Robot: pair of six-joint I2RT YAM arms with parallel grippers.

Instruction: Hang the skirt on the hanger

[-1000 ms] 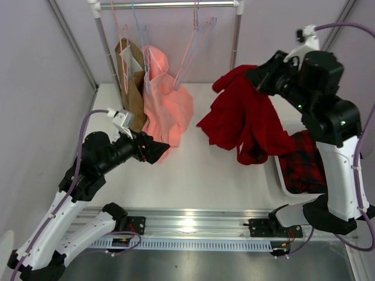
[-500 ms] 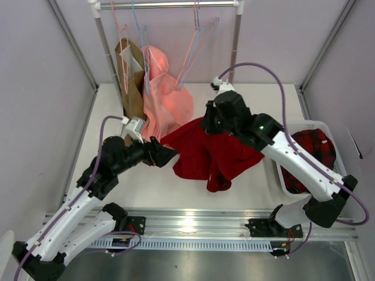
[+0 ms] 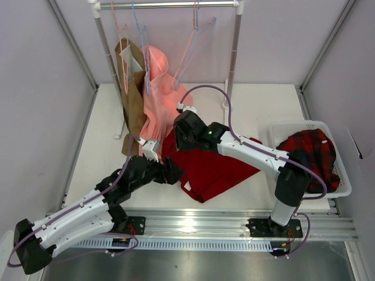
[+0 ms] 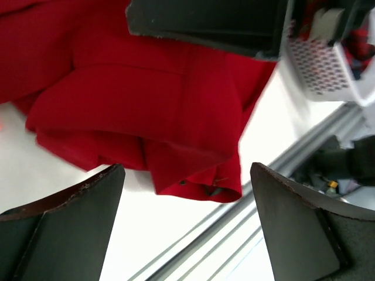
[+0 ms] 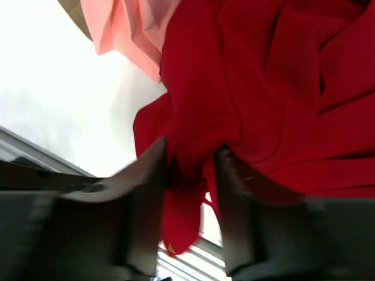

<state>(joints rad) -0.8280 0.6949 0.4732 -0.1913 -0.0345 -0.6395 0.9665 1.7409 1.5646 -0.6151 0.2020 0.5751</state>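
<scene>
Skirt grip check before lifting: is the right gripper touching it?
Touching. The right wrist view shows a skirt fold lying loose between the right gripper's fingers.

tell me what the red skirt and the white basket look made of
The skirt looks like soft matte cloth, dark red: it lies in loose folds with no shine; the fibre cannot be told. The basket looks like rigid white plastic, its wall a moulded grid of small holes.

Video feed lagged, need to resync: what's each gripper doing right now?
Left gripper: open, holding nothing.
Right gripper: opening, with a skirt fold still between its fingers.
</scene>
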